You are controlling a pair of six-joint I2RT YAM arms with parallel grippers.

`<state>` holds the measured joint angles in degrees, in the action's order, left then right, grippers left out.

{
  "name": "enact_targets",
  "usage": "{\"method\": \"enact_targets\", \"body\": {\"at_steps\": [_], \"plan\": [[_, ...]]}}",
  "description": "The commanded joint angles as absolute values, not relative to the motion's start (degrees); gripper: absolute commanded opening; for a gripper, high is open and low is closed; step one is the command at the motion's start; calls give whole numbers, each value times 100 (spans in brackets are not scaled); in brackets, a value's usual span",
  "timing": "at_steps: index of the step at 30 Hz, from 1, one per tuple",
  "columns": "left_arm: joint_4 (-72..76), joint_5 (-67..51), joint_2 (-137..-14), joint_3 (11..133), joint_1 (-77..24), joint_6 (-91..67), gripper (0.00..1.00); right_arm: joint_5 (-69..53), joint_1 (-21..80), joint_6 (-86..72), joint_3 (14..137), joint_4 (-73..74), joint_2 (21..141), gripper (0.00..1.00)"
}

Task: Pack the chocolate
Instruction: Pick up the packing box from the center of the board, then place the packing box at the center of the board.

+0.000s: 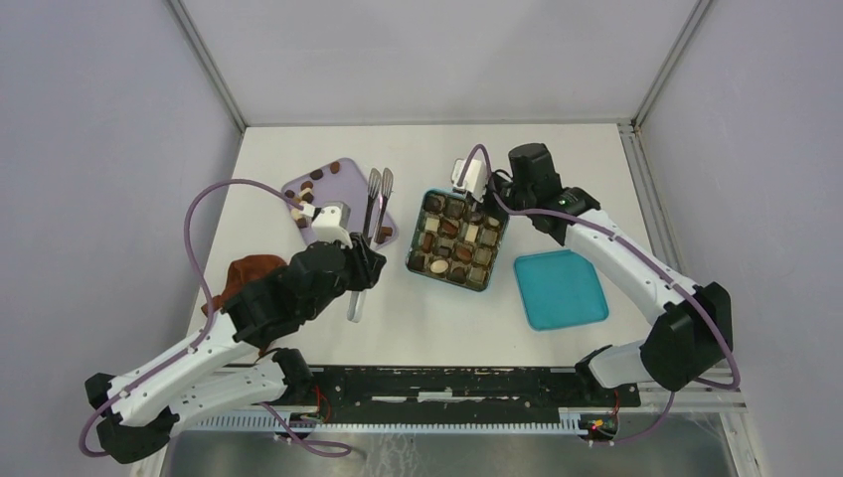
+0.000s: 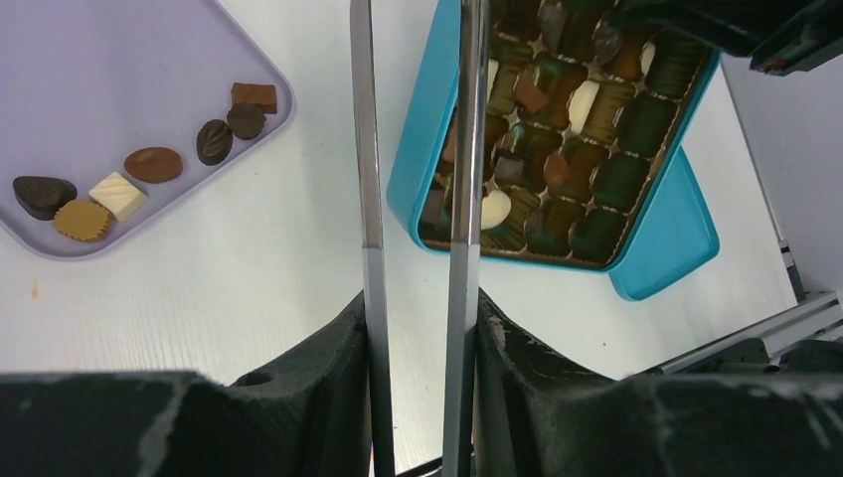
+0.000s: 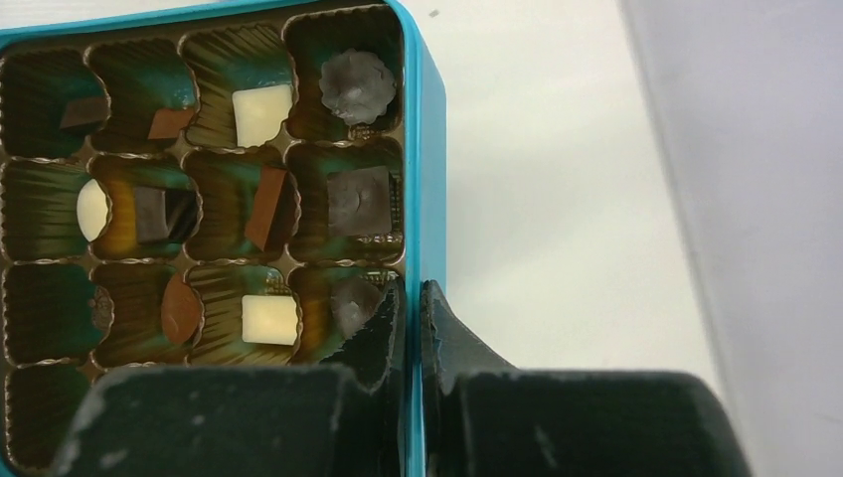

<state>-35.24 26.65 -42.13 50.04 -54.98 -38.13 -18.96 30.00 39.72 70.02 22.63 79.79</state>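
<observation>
Holding a pair of metal tongs (image 2: 413, 199) by the handle end, the left gripper (image 1: 360, 266) stood partly closed, its two pads pressed against the outsides of the tong arms; the arms ran parallel and straight ahead of the hand, with a gap between them and nothing visibly caught there, though the tips were out of view. The loose chocolate (image 2: 129, 184) lay ahead and to the left of that hand, on the lilac tray (image 2: 119, 70), in a short row running obliquely to the tongs' long axis; the teal box (image 2: 418, 149), most of its cells already filled, lay ahead and to the right. The left arm was clearly the nearer to the tray; a reach would probably call for a swing to the left. The right gripper (image 3: 408, 333) was shut on the wall of the teal box, one finger inside an edge cell and one outside; the teal lid (image 1: 560, 288) lay apart.
</observation>
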Motion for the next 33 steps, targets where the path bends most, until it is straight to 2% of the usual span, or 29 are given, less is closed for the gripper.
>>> {"method": "enact_targets", "body": {"at_steps": [1,14,22,25,26,33], "plan": [[-3352,2642,-4380,5341,-5483,-3749,41,-2981,2720,3356,6661,1712,8267,0],[-3572,2575,-4938,5464,-5330,-3768,41,-4006,2221,2981,6386,1668,9229,0],[-3739,1260,-5336,5283,-3973,-3521,42,-4052,2105,2759,6426,1669,9836,2],[-3804,743,-5451,5136,-3381,-3322,42,-4035,2062,2751,6430,1687,9918,5],[-3839,650,-5490,5086,-3220,-3263,42,-4027,2054,2751,6426,1698,9938,9],[-3894,330,-5824,4860,-2423,-2888,43,-4096,2013,2759,6476,1772,10113,20]]}}
